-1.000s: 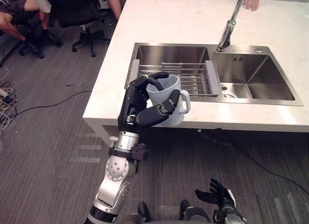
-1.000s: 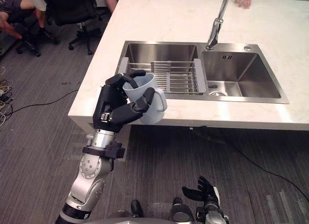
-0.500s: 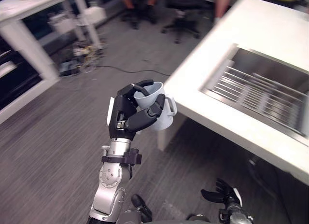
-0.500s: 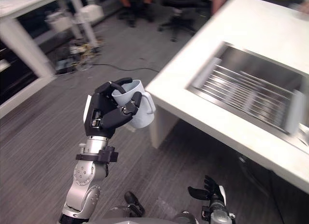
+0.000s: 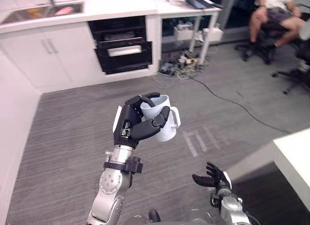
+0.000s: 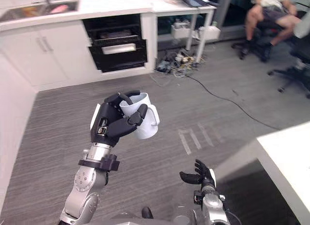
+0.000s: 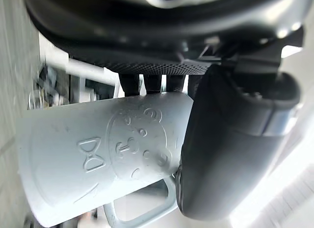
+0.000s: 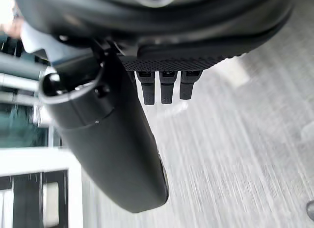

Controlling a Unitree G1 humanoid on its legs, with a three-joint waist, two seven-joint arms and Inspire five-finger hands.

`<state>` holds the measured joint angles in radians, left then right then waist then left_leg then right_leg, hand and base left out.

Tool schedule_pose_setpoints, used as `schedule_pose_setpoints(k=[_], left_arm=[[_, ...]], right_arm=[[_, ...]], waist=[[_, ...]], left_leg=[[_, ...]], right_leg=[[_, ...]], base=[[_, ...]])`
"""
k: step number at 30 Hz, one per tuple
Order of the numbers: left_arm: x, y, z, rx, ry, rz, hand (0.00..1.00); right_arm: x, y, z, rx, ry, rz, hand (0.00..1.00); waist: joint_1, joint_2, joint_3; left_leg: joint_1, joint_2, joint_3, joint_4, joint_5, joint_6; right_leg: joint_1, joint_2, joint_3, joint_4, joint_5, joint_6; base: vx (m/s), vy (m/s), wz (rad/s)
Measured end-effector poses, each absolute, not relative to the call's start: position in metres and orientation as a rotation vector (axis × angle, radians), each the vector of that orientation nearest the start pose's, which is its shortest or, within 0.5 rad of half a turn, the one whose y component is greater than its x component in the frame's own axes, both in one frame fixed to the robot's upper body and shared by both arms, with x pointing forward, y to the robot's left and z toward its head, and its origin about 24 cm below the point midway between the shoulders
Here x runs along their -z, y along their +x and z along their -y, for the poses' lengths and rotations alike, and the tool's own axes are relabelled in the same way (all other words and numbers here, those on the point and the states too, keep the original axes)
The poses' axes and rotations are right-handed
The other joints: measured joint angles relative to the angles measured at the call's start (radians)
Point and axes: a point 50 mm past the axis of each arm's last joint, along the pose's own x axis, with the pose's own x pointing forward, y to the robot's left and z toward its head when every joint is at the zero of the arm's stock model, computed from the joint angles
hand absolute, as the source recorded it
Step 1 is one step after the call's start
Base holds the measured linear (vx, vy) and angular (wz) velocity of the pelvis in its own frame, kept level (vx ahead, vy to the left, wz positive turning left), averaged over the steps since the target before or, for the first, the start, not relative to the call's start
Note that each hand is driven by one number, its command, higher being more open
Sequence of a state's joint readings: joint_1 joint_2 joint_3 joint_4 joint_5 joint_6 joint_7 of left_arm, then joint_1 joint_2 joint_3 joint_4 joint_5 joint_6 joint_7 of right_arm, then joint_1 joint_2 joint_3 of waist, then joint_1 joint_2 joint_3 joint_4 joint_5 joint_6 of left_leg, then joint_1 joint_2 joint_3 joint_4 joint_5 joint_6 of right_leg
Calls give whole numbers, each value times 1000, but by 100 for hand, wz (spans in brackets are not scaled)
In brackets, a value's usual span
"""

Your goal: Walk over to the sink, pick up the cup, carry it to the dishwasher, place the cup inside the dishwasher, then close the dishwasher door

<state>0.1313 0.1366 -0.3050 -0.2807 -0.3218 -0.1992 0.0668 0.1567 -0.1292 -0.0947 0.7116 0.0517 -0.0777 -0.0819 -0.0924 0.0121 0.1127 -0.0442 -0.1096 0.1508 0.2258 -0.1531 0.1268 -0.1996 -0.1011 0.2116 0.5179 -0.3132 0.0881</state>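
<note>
Grips the pale grey mug (image 5: 168,133) in the left robot hand (image 5: 130,129), fingers hooked over the rim and thumb across the wall, raised mid-view above the grey floor (image 5: 63,118). Hangs the right robot hand (image 5: 213,178) low at 5 o'clock, fingers spread, grasping nothing. Faces a dark dishwasher (image 5: 121,50) at 11 o'clock, well apart from the mug.

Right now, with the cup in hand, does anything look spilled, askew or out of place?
Nothing serious. The cup sits nearly upright in the left hand, fingers hooked over its rim, nothing spilled. The one untidy spot is a tangle of cables on the floor by the white table.
</note>
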Motion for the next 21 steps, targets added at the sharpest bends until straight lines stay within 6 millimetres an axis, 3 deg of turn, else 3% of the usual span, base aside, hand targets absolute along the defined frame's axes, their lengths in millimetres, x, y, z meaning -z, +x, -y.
schedule_pose_setpoints(k=[1, 2, 3, 4, 6, 8, 9, 17, 21], left_arm=[[-86, 215, -109, 222, -285, 256, 30], [-86, 215, -110, 220, -285, 257, 30], [-87, 215, -111, 217, -289, 260, 30], [-88, 214, -112, 209, -299, 267, 30], [-86, 209, -114, 201, -310, 259, 30], [-82, 207, -113, 209, -309, 244, 30], [-71, 206, -121, 191, -282, 194, 30], [-69, 211, -118, 196, -277, 189, 30], [-47, 213, -120, 160, -249, 93, 30]], right_arm=[[124, 124, 220, 278, -68, -801, 90], [125, 117, 216, 279, -52, -818, 90], [125, 116, 213, 277, -45, -816, 90], [122, 119, 210, 269, -41, -796, 90], [116, 132, 211, 255, -47, -746, 90], [111, 142, 212, 245, -59, -703, 90], [124, 120, 217, 213, -124, -804, 90], [127, 112, 217, 218, -120, -826, 90], [135, 94, 212, 229, -101, -894, 90]], waist=[[8, -18, 6], [24, -46, 0], [33, -63, -3], [53, -79, -12], [81, -62, -28], [82, -55, -33], [53, -62, -56], [47, -64, -60], [46, -65, -63]], left_leg=[[16, -10, -24, 12, -10, -17], [17, -13, -14, 39, -30, -44], [16, -13, -7, 51, -41, -56], [11, -1, -3, 75, -70, -57], [0, 57, -18, 95, -94, -84], [2, 93, -42, 89, -95, -91], [19, 120, -75, 5, -31, -110], [26, 128, -36, -4, -36, -117], [35, 143, 9, -16, -48, -138]], right_leg=[[0, 1, 25, -36, 21, 24], [2, -13, 4, -78, 87, 25], [7, -18, -12, -100, 133, 19], [20, -17, -36, -126, 157, 41], [59, 32, -64, -202, 181, 16], [100, 61, -93, -279, 218, -10], [193, 85, -124, -486, 346, -41], [189, 85, -119, -501, 357, -42], [185, 53, -255, -505, 364, -41]], base=[[290, -148, 178], [230, -128, 137], [203, -160, 101], [191, -194, 61], [158, -201, 25], [117, -171, 11], [56, -76, 6], [-9, -4, -13], [12, -12, -17]])
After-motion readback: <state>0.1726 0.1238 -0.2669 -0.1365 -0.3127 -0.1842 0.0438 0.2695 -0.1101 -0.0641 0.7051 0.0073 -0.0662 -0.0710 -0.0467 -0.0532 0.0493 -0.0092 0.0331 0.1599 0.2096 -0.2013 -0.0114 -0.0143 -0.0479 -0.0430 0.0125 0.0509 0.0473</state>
